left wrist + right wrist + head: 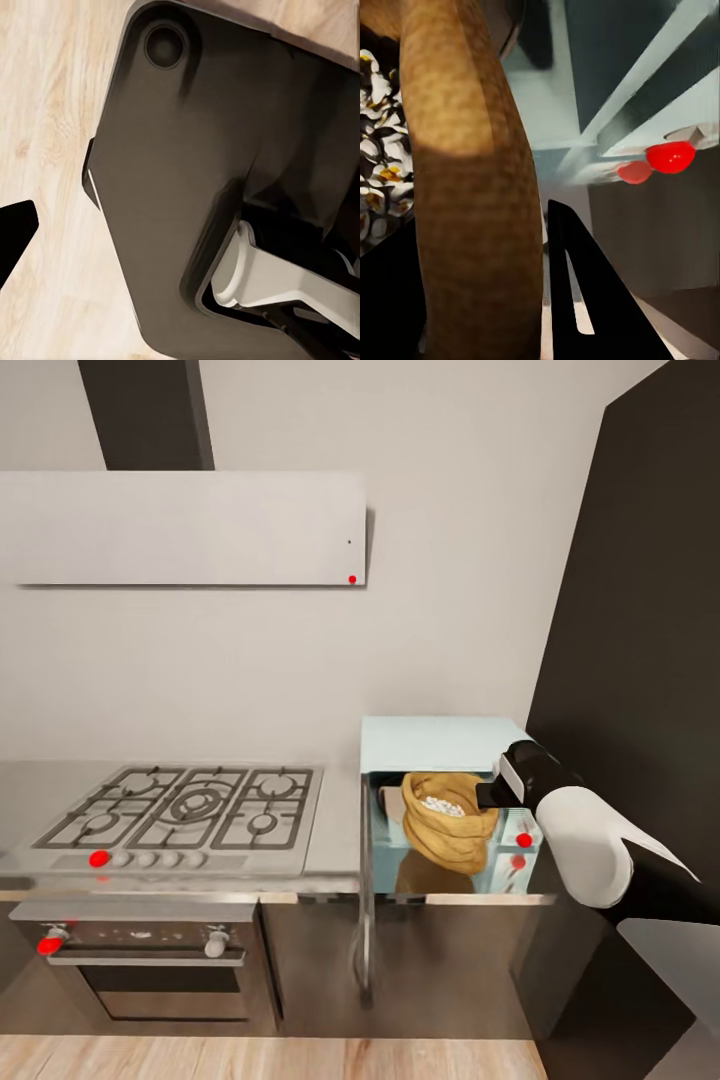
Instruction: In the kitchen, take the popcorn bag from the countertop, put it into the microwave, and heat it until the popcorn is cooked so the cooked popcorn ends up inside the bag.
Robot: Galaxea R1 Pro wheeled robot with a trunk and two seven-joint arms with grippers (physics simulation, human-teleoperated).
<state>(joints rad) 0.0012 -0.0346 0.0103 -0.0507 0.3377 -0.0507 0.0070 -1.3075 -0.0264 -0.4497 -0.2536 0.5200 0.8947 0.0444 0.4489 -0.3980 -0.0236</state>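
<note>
No writing seen. Right jaws clenched on popcorn bag (448, 822) rim at open microwave (440, 745); left jaws: can't tell.

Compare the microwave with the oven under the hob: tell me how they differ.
The microwave is small and pale mint-blue; the oven is wide, steel and dark. The microwave sits on the countertop; the oven is built in below the hob. The microwave's door hangs open with the bag at its opening; the oven is shut. Both carry red-marked knobs.
</note>
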